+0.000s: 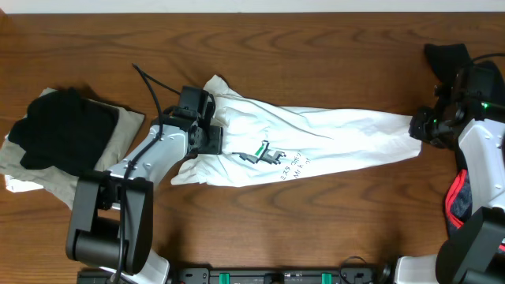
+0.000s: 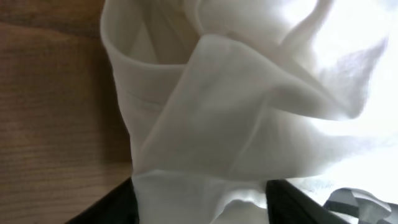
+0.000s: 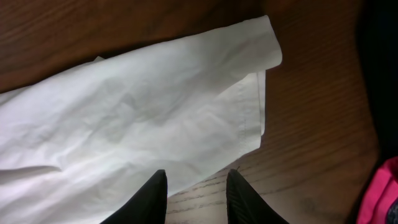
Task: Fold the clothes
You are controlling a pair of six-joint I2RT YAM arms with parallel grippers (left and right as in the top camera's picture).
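Observation:
A large white T-shirt [image 1: 331, 138] lies stretched out left to right across the middle of the table, its green plug logo [image 1: 264, 151] and dark lettering facing up. My left gripper [image 1: 207, 126] sits on the bunched left end. In the left wrist view its fingers [image 2: 112, 208] stand wide apart with folds of the white shirt [image 2: 236, 112] filling the gap at the left gripper [image 2: 200, 183]. My right gripper [image 1: 422, 126] hovers at the shirt's right end. Its jaws [image 3: 196, 174] are open over bare wood, the left finger over the hem [image 3: 252, 118]. A black, red-trimmed garment [image 1: 456, 197] lies at the right edge.
At the far left, a black garment [image 1: 59, 130] lies on a beige cloth [image 1: 122, 130]. Another dark cloth [image 1: 446, 55] sits at the back right beside the right arm. A pink-red patch [image 3: 385, 186] shows at the right wrist view's edge.

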